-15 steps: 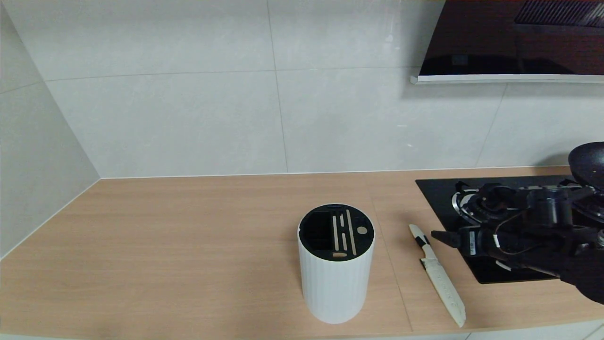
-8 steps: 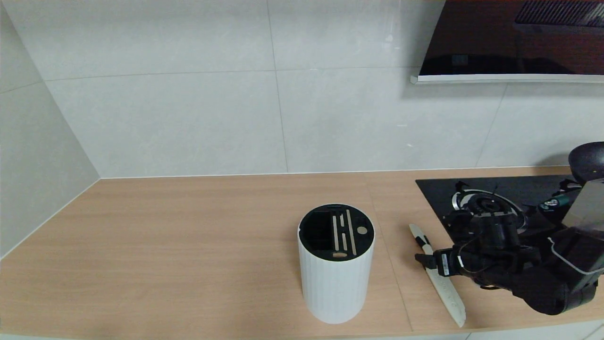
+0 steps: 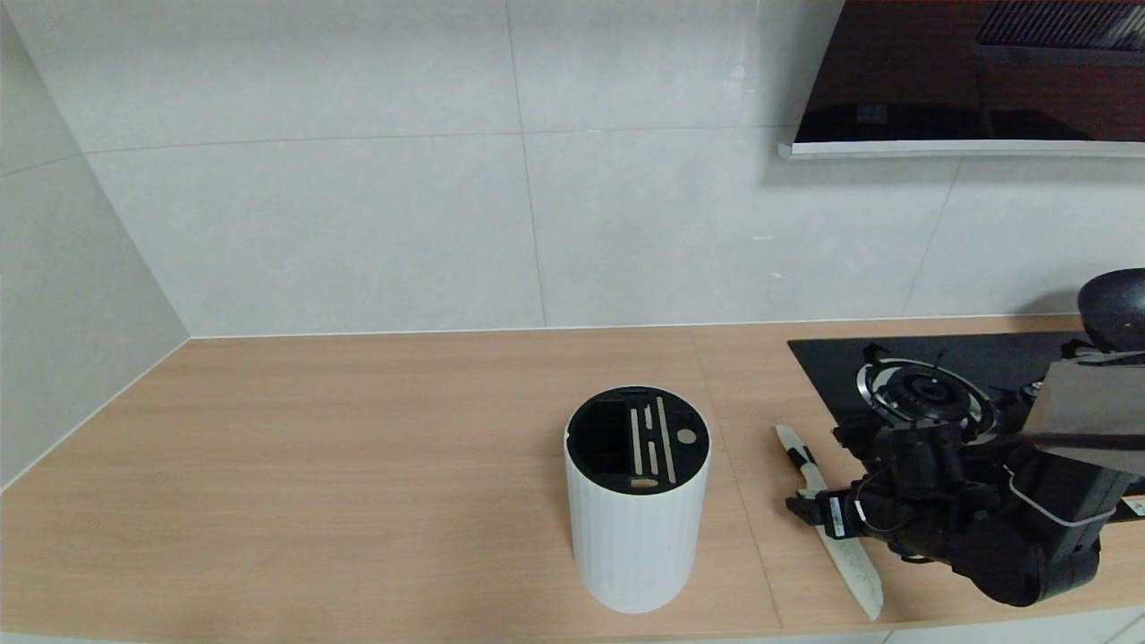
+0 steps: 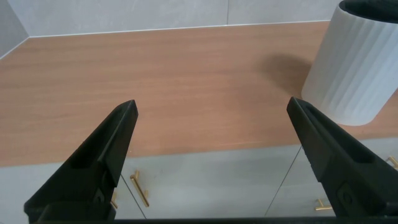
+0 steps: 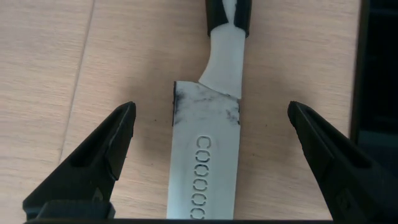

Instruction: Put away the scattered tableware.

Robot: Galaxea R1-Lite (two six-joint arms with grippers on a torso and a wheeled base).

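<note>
As seen from the head, upright on the wooden desk (image 3: 358, 447), a white ribbed knife holder (image 3: 637, 537) with a black slotted top. To its right and well apart from it, a pale knife (image 3: 857, 572) lying flat, handle toward the wall, blade tip near the front edge of the desk. Low over the middle of the knife, the right jaws, reaching in from the side of the black hob (image 3: 984, 353). On the hob, a round burner (image 3: 924, 394); at the far right edge, a dark rounded object (image 3: 1114, 304); on the wall above, a dark range hood (image 3: 975, 80). From the left wrist, left jaws spread wide, holding nothing, over the front edge of the desk (image 4: 186, 81), with the holder (image 4: 357, 68) standing farther off and cabinet handles (image 4: 140, 190) below. From the right wrist, right jaws open, one on each side of the blade of the knife (image 5: 208, 149) close to the handle, not touching it; knife flat on the desk (image 5: 93, 74), hob edge (image 5: 379, 74) near it.
</note>
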